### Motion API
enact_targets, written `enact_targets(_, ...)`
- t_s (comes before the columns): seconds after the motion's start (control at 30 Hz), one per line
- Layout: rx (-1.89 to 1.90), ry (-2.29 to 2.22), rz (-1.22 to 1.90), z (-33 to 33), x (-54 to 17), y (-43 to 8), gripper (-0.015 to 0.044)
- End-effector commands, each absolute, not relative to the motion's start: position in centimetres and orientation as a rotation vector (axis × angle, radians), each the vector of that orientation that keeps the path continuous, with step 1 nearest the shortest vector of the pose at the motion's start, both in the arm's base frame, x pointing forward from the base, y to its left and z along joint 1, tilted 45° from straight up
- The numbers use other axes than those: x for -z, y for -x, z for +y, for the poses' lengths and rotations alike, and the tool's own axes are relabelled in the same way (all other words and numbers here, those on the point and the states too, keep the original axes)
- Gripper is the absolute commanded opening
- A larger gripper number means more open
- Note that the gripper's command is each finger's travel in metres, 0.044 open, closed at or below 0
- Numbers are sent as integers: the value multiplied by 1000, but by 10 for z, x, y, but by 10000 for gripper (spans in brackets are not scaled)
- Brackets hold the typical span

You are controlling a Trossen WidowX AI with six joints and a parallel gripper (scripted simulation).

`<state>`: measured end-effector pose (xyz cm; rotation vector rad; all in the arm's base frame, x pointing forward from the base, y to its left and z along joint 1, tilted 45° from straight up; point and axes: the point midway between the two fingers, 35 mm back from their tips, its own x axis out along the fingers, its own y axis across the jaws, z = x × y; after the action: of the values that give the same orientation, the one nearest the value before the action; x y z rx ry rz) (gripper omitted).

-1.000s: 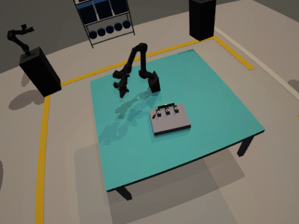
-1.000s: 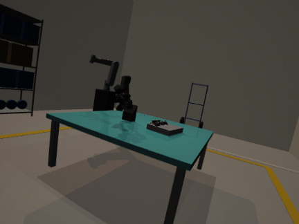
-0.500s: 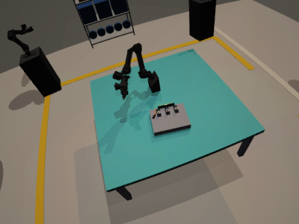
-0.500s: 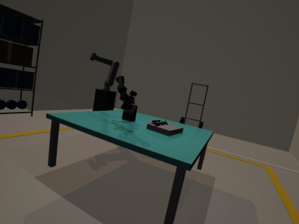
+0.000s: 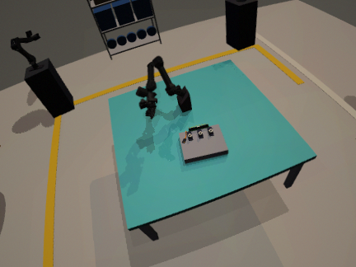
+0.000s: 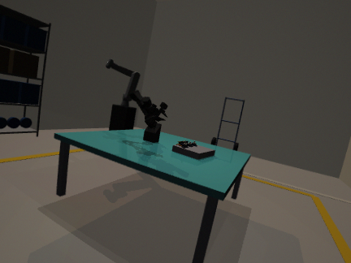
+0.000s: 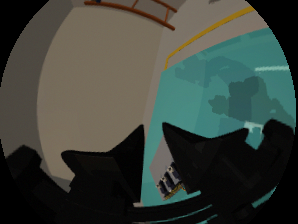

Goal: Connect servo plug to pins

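The grey holder block (image 5: 204,147) (image 6: 194,150) (image 7: 159,161) lies on the table. Three small dark parts with pale round tops stand on it, one a dark part (image 5: 200,133) in the middle. A thin dark and greenish strip (image 5: 199,127) runs along one edge; single pins and the coloured band are too small to tell. A bit of orange wire (image 5: 186,134) shows by a small dark piece (image 5: 184,141) at the block's corner, possibly the plug. My gripper (image 7: 153,126) is above the table, away from the block, its fingers apart with nothing between them.
The teal table (image 5: 247,124) (image 6: 101,142) (image 7: 185,105) carries the arm's dark base (image 5: 185,101) (image 6: 152,133), which stands close to the block. A shelf rack (image 5: 131,29) (image 6: 24,77) and dark pedestals (image 5: 49,88) stand beyond the table.
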<state>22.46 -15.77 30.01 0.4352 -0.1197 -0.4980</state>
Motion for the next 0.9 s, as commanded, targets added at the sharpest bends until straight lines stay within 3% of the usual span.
enact_targets(0.0, 442, -381, -104, -145, -306, -239, 115)
enact_targets(0.87, 70, -59, -57, -27, -325, -308, 115)
